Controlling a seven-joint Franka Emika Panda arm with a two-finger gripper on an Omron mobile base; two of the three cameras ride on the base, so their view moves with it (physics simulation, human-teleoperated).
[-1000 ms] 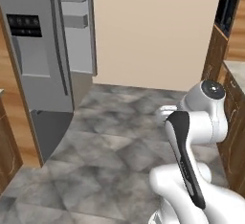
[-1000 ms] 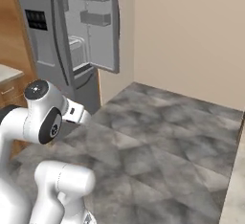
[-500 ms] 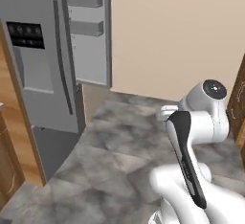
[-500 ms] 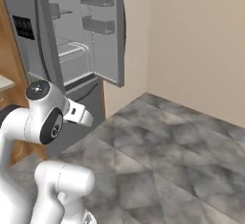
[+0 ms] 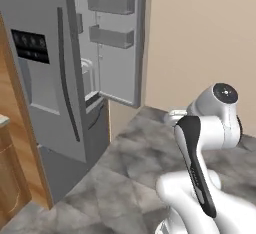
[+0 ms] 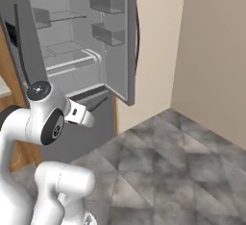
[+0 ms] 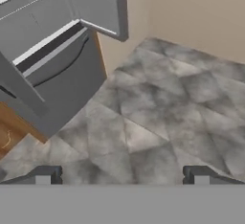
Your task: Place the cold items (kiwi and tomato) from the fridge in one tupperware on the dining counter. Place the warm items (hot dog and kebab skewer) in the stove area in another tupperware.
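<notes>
Room: simulated kitchen corner, with grey marbled floor tiles point(image 7: 158, 103) running up to plain beige walls point(image 5: 200, 38), and wood panelling point(image 5: 20, 143) sitting at 9 o'clock in the left base view.

Fridge: big grey fridge point(image 5: 45, 78) is standing with its right-hand door point(image 6: 120, 31) swinging wide open, and the left door with the dark dispenser panel point(image 5: 31, 45) is standing open too.

Door bins: two grey bins point(image 5: 111, 3) are hanging on the inside of the right-hand door, one above the other.

Inside: pale shelves point(image 6: 67, 51) are showing in the right base view at about 11 o'clock. Whether the kiwi and tomato are sitting in there, I can't make out, since nothing on the shelves is reading clearly as fruit.

Freezer drawer: dark lower drawer front point(image 7: 62, 79) is sitting below the open compartment, at about 10 o'clock in the hand view.

Arm: white arm point(image 5: 205, 143) is folding up at 4 o'clock in the left base view and at 8 o'clock in the right base view, well apart from the fridge.

Pincer: pincer point(image 7: 122, 174) is hanging released, its two dark finger tips point(image 7: 45, 174) spread far apart at the bottom of the hand view, gripping nothing and pointing down at bare floor in front of the fridge.
</notes>
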